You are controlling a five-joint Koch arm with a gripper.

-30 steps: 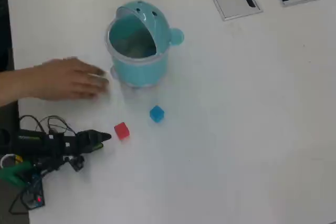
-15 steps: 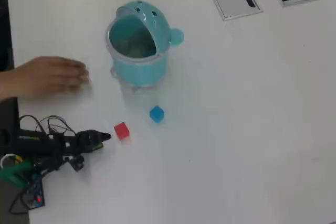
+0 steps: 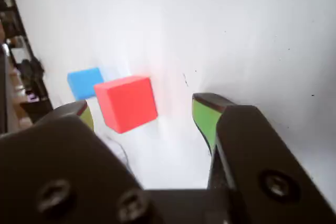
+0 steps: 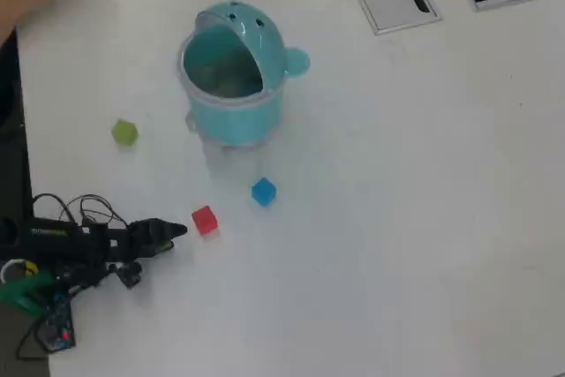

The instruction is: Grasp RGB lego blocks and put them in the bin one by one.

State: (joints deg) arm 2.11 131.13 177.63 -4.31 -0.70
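In the overhead view, the black pincer lies low at the left, jaws parted with nothing between them, green pads showing in the wrist view. Above it sits the small yellow-green plastic cube. The small red plastic cube rests just beside the pincer tips on the white surface. The teal cylindrical plastic bin, domed lid raised, stands farther up, and the small blue plastic cube lies below it.

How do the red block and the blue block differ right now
The red block sits just ahead of the gripper, while the blue block lies farther off, nearer the bin. In the wrist view the red one partly hides the blue one. Both are small cubes resting on the table, ungrasped.
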